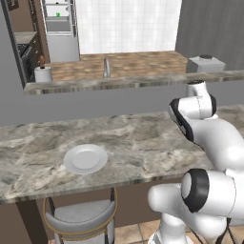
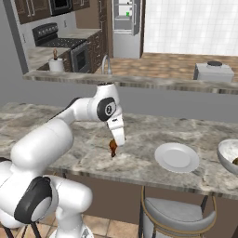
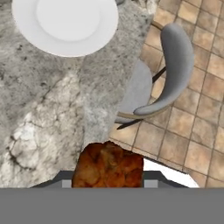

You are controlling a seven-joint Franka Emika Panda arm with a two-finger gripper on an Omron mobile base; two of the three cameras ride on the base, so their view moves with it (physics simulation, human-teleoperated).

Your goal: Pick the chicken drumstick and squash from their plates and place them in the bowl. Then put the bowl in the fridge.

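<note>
The two-finger gripper [image 2: 113,149] on the white arm points down over the veined grey-brown marble counter [image 2: 139,135], its jaws partly closed on the small dark reddish-brown chicken drumstick [image 2: 113,148], which hangs between the fingertips just above the stone. In the hand view the drumstick [image 3: 108,166] sits right at the fingers as a lumpy brown mass, with the counter's edge and the tan tiled floor [image 3: 192,109] beyond it. Ahead of the gripper in that view lies a plain round white shallow plate [image 3: 65,24] on the counter, nothing on it; the same plate [image 2: 176,157] appears in the right base view well to the gripper's right, near the counter's front edge. Further right past the plate, at the picture's edge, stands the small round off-white bowl [image 2: 228,155], with a bit of something dark just visible inside. Below the plate, under the counter's edge, is a grey cushioned stool with a curved back [image 2: 179,216]. Far behind the gripper, across the raised ledge [image 2: 130,80], the tall pale fridge [image 2: 126,25] stands open.
</note>
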